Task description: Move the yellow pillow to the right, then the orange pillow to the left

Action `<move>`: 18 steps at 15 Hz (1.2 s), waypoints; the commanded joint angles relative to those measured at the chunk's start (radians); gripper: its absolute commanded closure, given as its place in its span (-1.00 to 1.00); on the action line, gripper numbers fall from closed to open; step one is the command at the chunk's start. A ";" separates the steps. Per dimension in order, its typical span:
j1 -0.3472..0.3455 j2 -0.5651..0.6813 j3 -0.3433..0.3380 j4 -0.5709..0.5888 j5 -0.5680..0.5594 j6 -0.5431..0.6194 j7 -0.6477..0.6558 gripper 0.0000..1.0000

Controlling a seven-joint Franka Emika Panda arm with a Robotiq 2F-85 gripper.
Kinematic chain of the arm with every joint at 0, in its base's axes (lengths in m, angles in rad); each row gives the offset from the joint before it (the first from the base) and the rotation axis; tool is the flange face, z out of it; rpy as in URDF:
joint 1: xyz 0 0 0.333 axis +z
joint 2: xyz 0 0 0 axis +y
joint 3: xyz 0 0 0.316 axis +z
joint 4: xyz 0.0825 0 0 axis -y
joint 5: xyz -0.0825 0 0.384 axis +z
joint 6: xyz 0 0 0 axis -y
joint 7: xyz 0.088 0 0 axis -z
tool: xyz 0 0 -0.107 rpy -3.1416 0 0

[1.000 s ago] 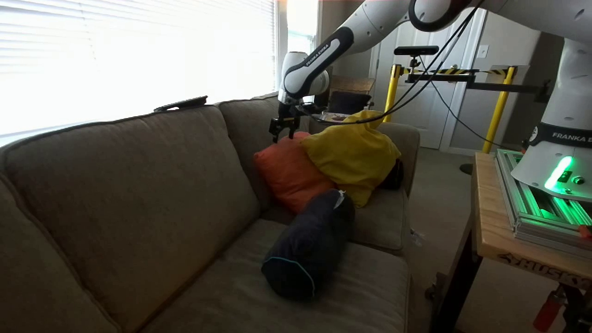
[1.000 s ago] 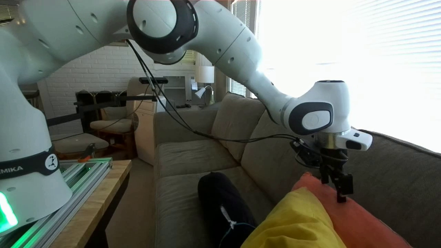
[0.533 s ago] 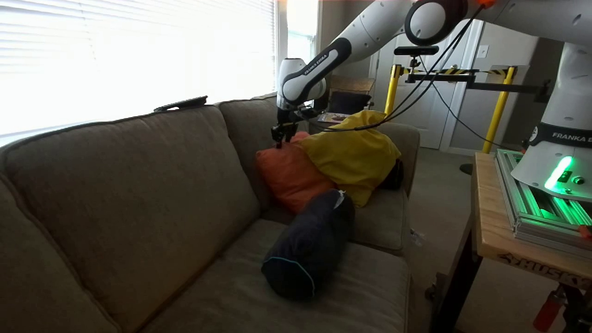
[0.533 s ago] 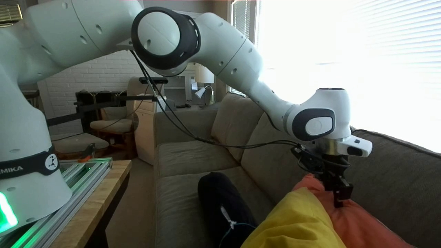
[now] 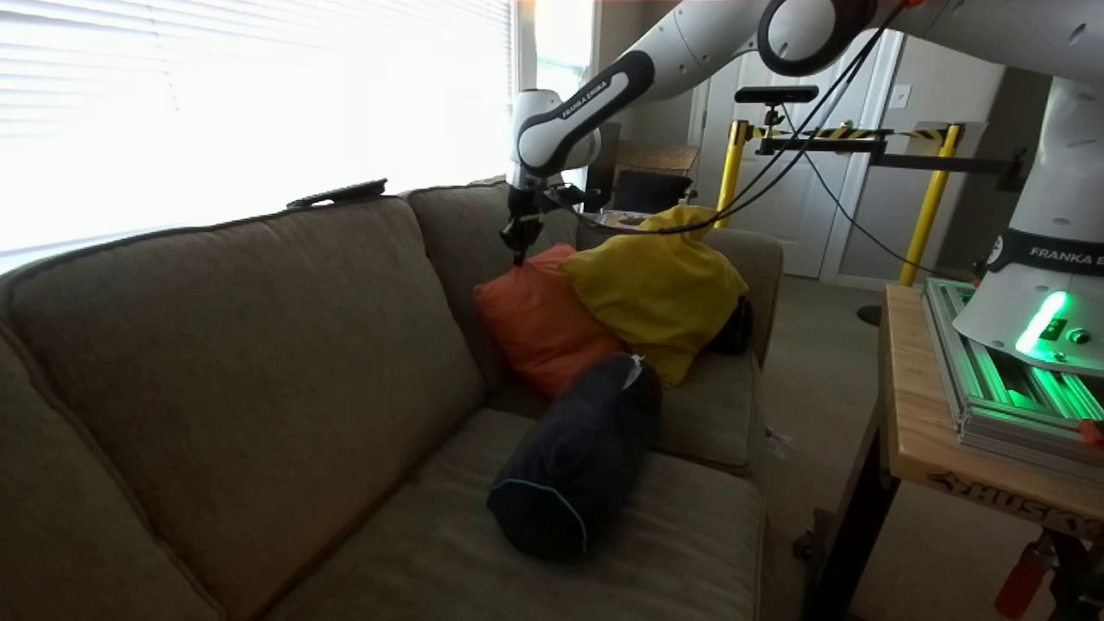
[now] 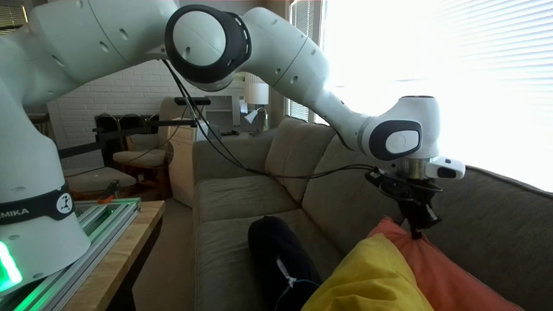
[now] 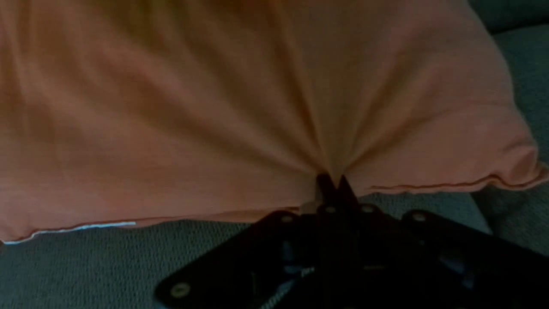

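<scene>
The gripper has its jaws clenched on a pinch of the orange pillow, at its upper edge. How much cloth lies between them is too dark to tell. Creases fan out from the jaws across the plain orange-red fabric, and the seam runs off to either side of them, whitish along one stretch. Farther out on the same cloth, a yellowish patch is too blurred to name.

The orange pillow stands aslant on the sofa, just below the jaws and close to the sofa's back; whether it touches there cannot be seen. In an exterior view the yellow pillow covers part of it, and that view's lower edge cuts both off. Mustard-coloured and rumpled, with a corner peaking upward, the yellow pillow lies near the jaws, on the side toward the robot's base. A dark shape just beside it cannot be made out.

Farther from the jaws, down on the seat, lies the dark bolster, its end hiding the orange pillow's foot. Well apart from the jaws, a wooden table bears a metal frame with the base on it; the arm runs out of both exterior views.
</scene>
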 commanded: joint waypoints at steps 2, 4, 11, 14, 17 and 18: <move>-0.011 -0.152 0.067 -0.145 -0.033 0.002 -0.110 0.99; -0.020 -0.218 0.095 -0.215 -0.026 0.002 -0.160 0.99; -0.017 -0.471 0.165 -0.473 -0.031 0.066 -0.291 0.99; -0.017 -0.565 0.214 -0.561 -0.016 0.056 -0.332 0.99; -0.005 -0.635 0.260 -0.626 -0.010 0.056 -0.360 0.99; 0.002 -0.652 0.273 -0.642 -0.008 0.059 -0.361 0.99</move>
